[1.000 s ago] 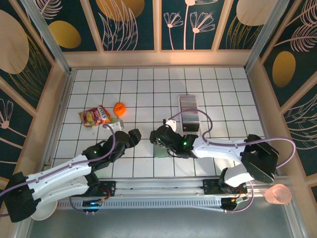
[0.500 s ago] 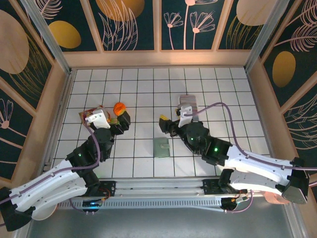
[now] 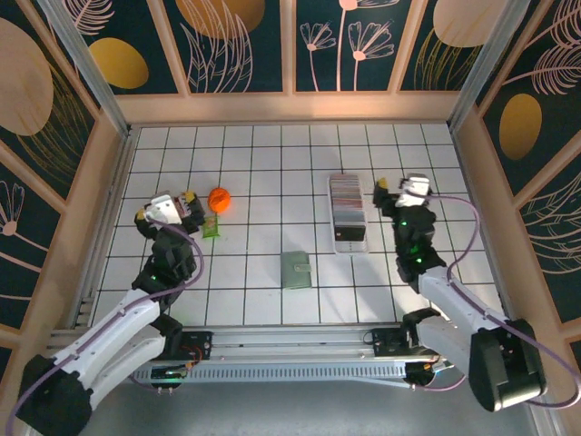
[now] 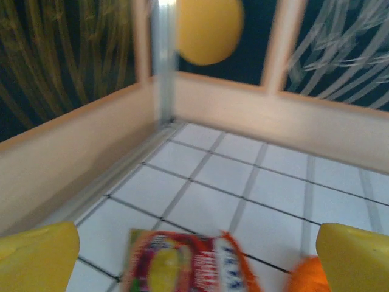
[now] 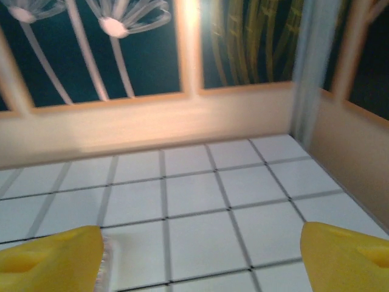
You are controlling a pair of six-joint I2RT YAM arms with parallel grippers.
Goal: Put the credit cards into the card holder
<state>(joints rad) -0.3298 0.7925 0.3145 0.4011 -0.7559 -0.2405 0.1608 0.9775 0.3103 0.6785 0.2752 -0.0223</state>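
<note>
Lying folded mid-table: card holder (image 3: 296,270); credit cards (image 3: 348,195) at its 1 o'clock. Left gripper (image 3: 164,206) and right gripper (image 3: 399,188) both gape wide, empty.

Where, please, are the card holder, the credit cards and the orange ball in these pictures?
card holder (image 3: 296,270): top external view, middle of its green cover.
credit cards (image 3: 347,200): top external view, middle of the striped row.
orange ball (image 3: 219,198): top external view, centre of its top.

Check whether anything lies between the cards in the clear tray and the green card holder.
Nothing visible does. The credit cards stand in the clear tray, and only bare white tiles separate it from the card holder, which lies flat nearer the arms and slightly to the left.
</note>
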